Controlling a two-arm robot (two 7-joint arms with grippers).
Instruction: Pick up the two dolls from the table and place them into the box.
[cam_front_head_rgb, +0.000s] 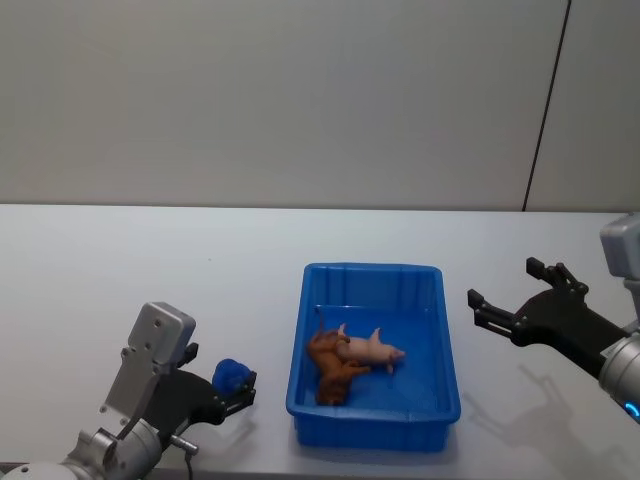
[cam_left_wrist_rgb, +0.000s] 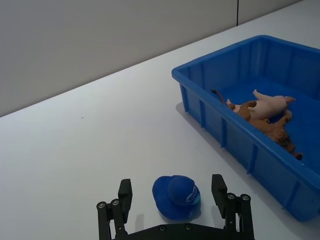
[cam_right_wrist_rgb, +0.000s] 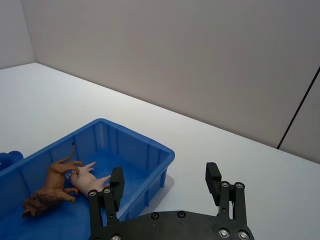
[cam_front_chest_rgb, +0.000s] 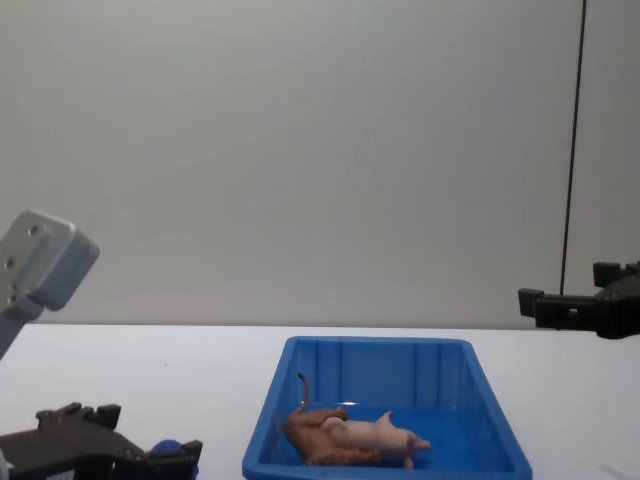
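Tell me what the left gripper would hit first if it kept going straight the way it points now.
The small blue rounded figure. It sits on the table right between the open fingers of the left gripper, so moving straight on would likely push into it first. The blue box lies further on, off to the side.

Pink pig (cam_front_head_rgb: 372, 350), brown lion (cam_front_head_rgb: 328, 372), blue box (cam_front_head_rgb: 440, 330)

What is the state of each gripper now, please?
Left gripper: open, fingers either side of the small blue figure, not closed on it.
Right gripper: open, holding nothing, beside the box.
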